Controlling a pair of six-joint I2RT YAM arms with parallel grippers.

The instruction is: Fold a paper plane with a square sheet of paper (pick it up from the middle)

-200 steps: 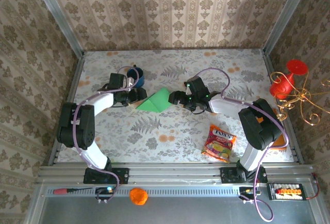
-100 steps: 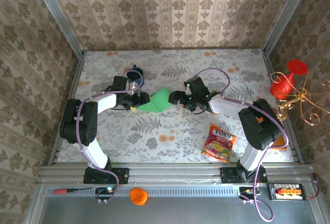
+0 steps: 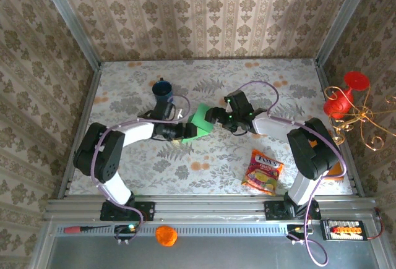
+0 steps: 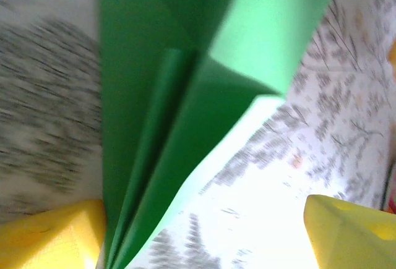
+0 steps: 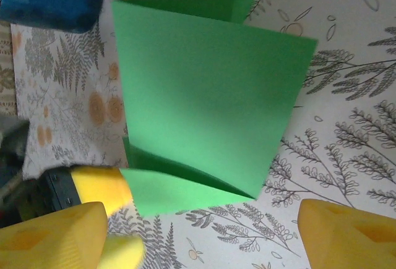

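Both gaping: left pincer (image 3: pixel 182 132), right pincer (image 3: pixel 213 115), crowding paper (image 3: pixel 201 122) between them; mug (image 3: pixel 163 89) sitting beyond left, packet (image 3: pixel 263 171) lying nearside of right.

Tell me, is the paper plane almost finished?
Not yet. Done: the green paper already has several folds layered up. In hand: the left gripper and the right gripper sit open at opposite sides of it, apparently shaping another fold. Left: it is a blocky folded piece, not a pointed plane.

Folded green paper (image 5: pixel 204 102) lies before the right claw's (image 5: pixel 201 232) spread fingers, blue mug (image 5: pixel 52 0) nearby.
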